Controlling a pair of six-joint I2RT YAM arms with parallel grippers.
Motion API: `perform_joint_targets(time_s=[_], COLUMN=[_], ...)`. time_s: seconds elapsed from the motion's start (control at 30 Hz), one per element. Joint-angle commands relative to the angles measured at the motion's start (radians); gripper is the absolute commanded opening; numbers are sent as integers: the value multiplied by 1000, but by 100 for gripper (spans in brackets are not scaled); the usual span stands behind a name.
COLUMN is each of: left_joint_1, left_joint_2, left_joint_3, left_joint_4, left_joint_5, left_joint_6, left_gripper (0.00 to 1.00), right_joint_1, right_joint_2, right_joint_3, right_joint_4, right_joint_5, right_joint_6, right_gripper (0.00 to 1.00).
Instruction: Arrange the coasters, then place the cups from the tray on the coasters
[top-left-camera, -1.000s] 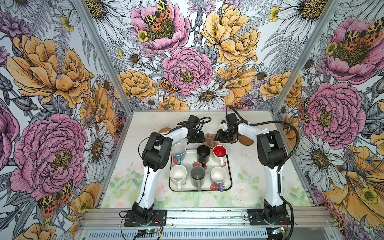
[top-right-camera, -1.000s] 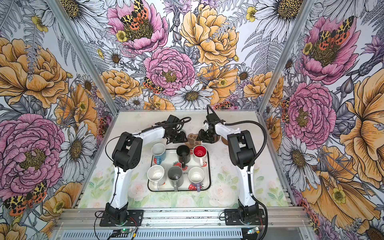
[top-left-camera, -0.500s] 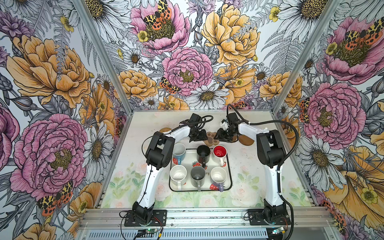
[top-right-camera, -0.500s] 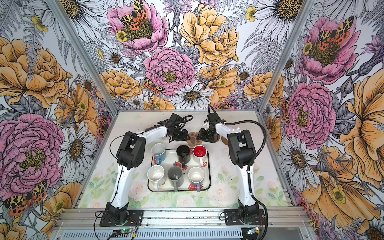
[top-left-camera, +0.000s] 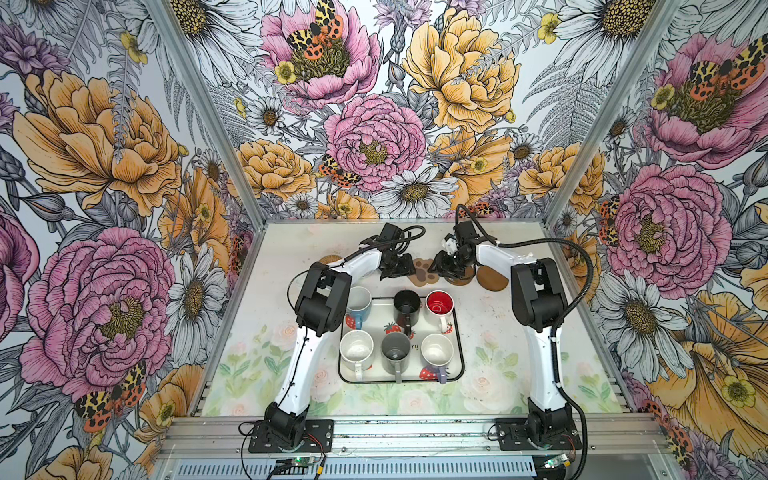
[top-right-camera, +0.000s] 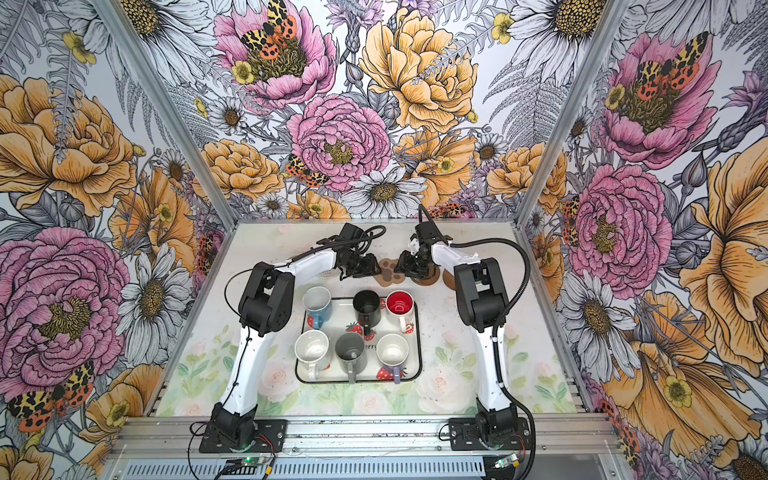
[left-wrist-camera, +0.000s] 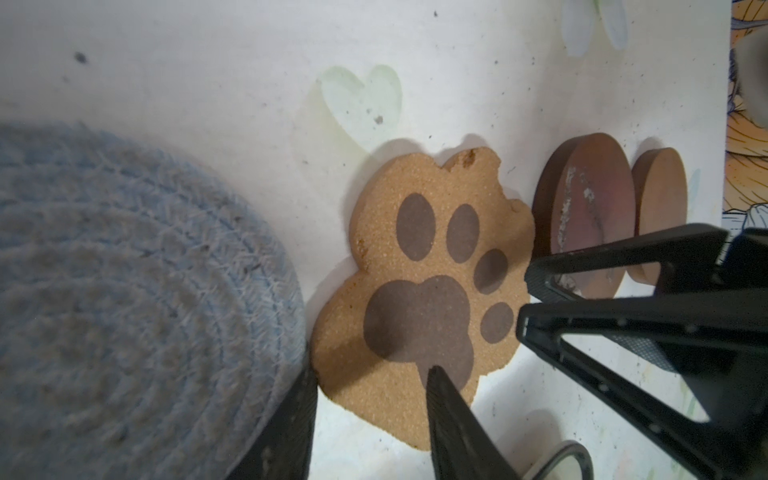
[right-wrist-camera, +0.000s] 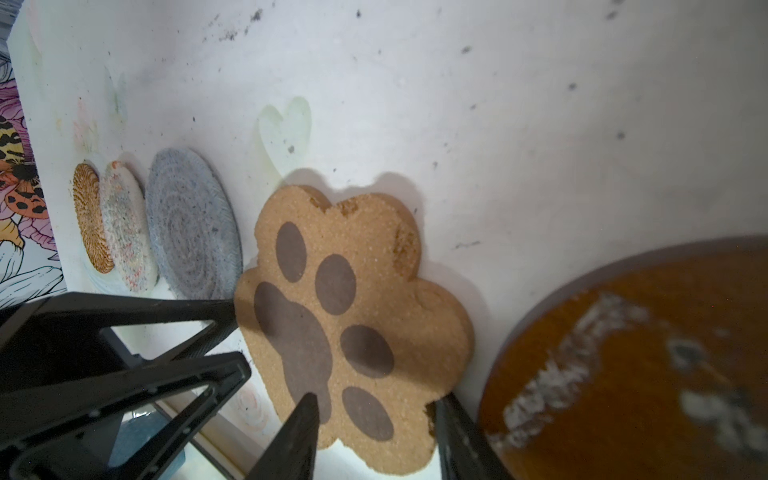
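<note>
I hold the left claw (left-wrist-camera: 370, 374) and right claw (right-wrist-camera: 374, 399) half open astride the paw coaster (top-left-camera: 423, 270), seemingly to nudge it into line.

behind paw coaster (top-left-camera: 423, 270): open table (top-left-camera: 332, 241);
its sides: grey-blue mat (left-wrist-camera: 124, 291), brown disc (left-wrist-camera: 590, 208) crowd close;
front: tray (top-left-camera: 380, 309)

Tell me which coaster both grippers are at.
The tan paw-shaped coaster: the only non-round one, lying between the grey-blue woven coaster and a brown disc. The left gripper and right gripper both reach its edges.
</note>
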Motion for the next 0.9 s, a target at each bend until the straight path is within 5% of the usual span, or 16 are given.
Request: perform_joint_targets(time_s=[0.0,0.87], left_joint_1=[-28,-10], left_joint_2=[24,-87], left_joint_3=[-2,36], left_joint_4=[-3,-3], left_joint_5=[46,25], left_joint_6=[-15,-13], left_gripper=[46,48], right_joint_1=[15,-23], right_joint_2=[60,9], right_joint_3=[23,79], right_joint_4=[13,13], right_joint_5=[-13,-11], right_joint_6=[18,12], right_gripper=[48,50])
